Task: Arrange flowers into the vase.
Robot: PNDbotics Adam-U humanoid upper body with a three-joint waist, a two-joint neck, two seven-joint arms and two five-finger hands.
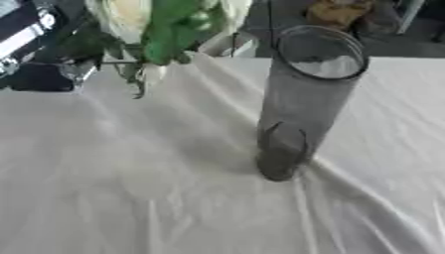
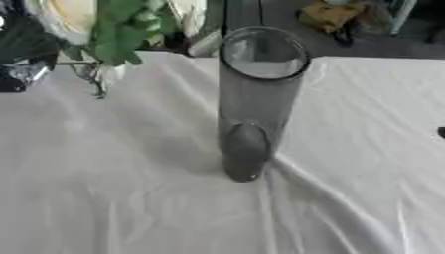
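A tall clear glass vase (image 1: 304,99) stands upright on the white tablecloth (image 1: 130,198), its round mouth (image 2: 263,53) open and nothing inside. A flower with cream petals (image 2: 69,15) and green leaves (image 1: 170,30) hangs in the air at the upper left, close to the camera and left of the vase mouth. A thin stem end (image 1: 139,87) dangles below the leaves. My left hand (image 1: 74,69), black and silver, comes in from the upper left corner and is curled at the flower's stems. The right hand does not show.
The cloth lies in long folds running from the vase toward the front right. Past the table's far edge are a dark floor and a yellow-brown object (image 1: 334,12). A small dark shape (image 2: 441,131) sits at the right edge.
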